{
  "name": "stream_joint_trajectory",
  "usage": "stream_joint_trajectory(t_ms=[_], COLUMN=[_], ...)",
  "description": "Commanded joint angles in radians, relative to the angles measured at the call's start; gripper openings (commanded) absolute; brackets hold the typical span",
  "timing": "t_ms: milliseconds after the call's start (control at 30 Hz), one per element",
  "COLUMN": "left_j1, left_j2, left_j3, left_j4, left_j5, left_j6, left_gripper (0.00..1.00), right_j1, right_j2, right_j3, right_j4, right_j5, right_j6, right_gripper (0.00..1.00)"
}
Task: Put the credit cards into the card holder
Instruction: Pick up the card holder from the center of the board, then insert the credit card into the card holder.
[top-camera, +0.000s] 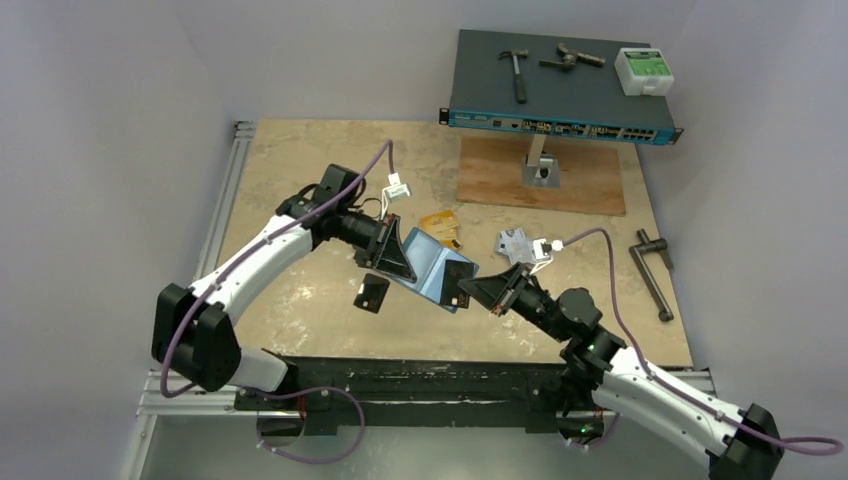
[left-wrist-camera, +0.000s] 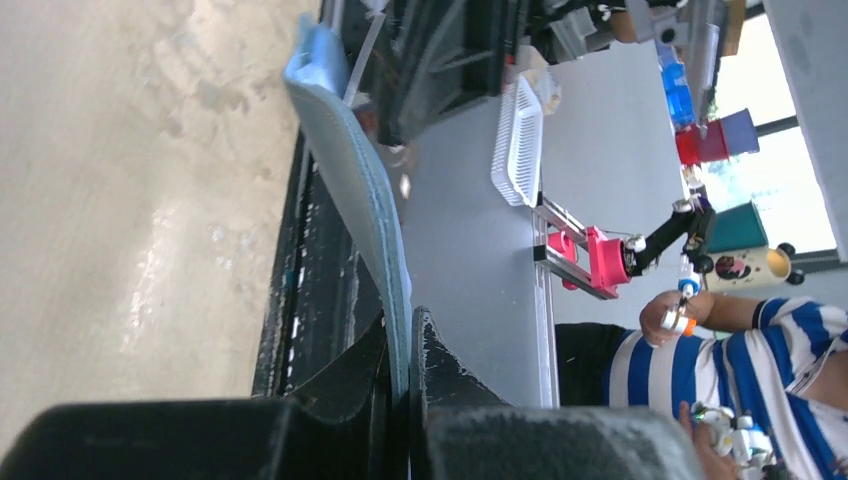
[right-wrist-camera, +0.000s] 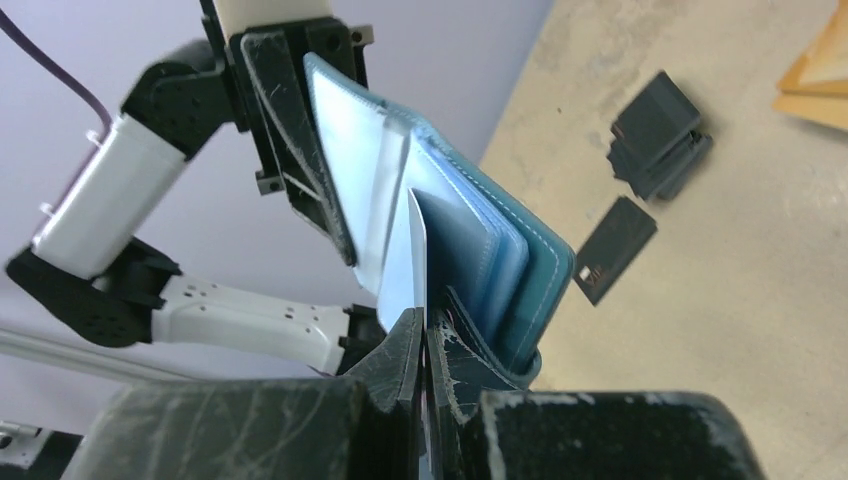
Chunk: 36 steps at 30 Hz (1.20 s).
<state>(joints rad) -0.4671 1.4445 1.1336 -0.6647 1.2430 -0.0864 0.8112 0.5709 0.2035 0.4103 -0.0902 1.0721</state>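
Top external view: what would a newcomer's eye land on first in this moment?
The teal card holder, held open in the air above mid-table between the left claw and the right claw. The right claw is pinching a black card at the holder's pockets. Behind it lie orange-gold cards, and a blue network switch carrying a hammer stands at the far edge.

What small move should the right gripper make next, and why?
Probably ease the black plastic card deeper into the teal leather folding wallet: the right gripper is shut on it with much of the card showing outside the pockets, while the left gripper pinches the wallet's flap.
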Motion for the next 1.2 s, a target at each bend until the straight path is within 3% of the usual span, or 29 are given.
stream_joint_trajectory(t_ms=[0, 167, 300, 533, 733, 967, 1167], left_j1=[-0.001, -0.012, -0.018, -0.007, -0.005, -0.008, -0.017], left_j2=[-0.107, -0.145, -0.189, -0.267, -0.277, -0.3, -0.31], left_j3=[0.046, 0.079, 0.073, 0.019, 0.055, 0.007, 0.037], left_j4=[0.019, -0.1, -0.087, 0.197, 0.251, 0.627, 0.76], left_j5=[0.214, 0.276, 0.214, 0.001, 0.007, -0.083, -0.143], left_j6=[0.001, 0.116, 0.129, -0.075, -0.097, -0.372, -0.446], left_gripper=[0.0, 0.0, 0.0, 0.0, 0.0, 0.0, 0.0], right_j1=[-0.004, -0.003, -0.003, -0.003, -0.003, 0.005, 0.084], right_j2=[-0.045, 0.019, 0.022, 0.014, 0.032, 0.088, 0.116], right_j3=[0.036, 0.105, 0.141, 0.253, 0.302, 0.35, 0.392], right_j4=[-0.082, -0.004, 0.057, 0.04, 0.155, 0.249, 0.27], right_j5=[0.084, 0.003, 0.006, 0.05, 0.07, 0.072, 0.227], right_j6=[-0.057, -0.092, -0.09, -0.135, -0.157, -0.177, -0.279], right_gripper=[0.0, 0.0, 0.0, 0.0, 0.0, 0.0, 0.0])
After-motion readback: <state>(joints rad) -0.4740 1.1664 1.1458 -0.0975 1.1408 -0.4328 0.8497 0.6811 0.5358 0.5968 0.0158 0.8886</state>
